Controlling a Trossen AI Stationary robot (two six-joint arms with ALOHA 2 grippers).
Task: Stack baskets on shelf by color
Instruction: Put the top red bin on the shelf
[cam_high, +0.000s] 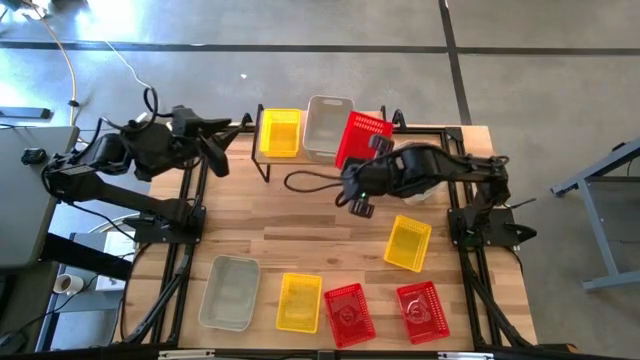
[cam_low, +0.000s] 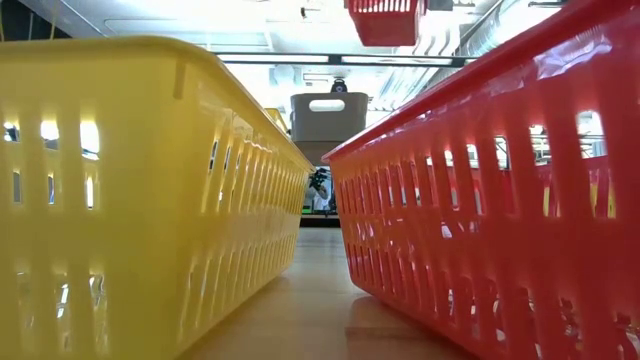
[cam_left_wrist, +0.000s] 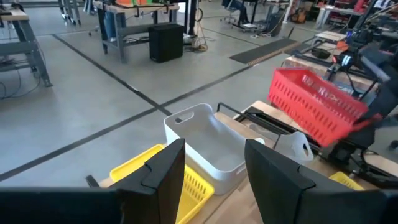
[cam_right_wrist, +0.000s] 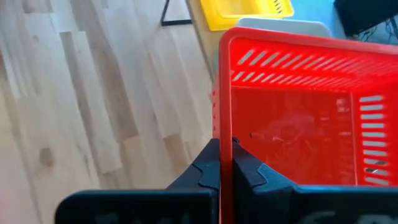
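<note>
Right gripper (cam_right_wrist: 227, 163) pinched tight on red basket (cam_high: 362, 137) rim, basket tilted in air just beside grey basket (cam_high: 326, 126) on shelf (cam_high: 262, 150). Yellow basket (cam_high: 280, 132) on shelf too. Left gripper (cam_left_wrist: 211, 174) partly open, empty, near shelf's yellow end.

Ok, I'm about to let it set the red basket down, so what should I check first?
1. Right end effector shut on the red basket rim: ok.
2. Basket level: not ok, it hangs tilted over the shelf.
3. Yellow basket and grey basket on the shelf: ok.
4. Bare shelf space under the red basket: cannot tell, hidden.
5. Left end effector open, empty, clear of the shelf: ok.
</note>
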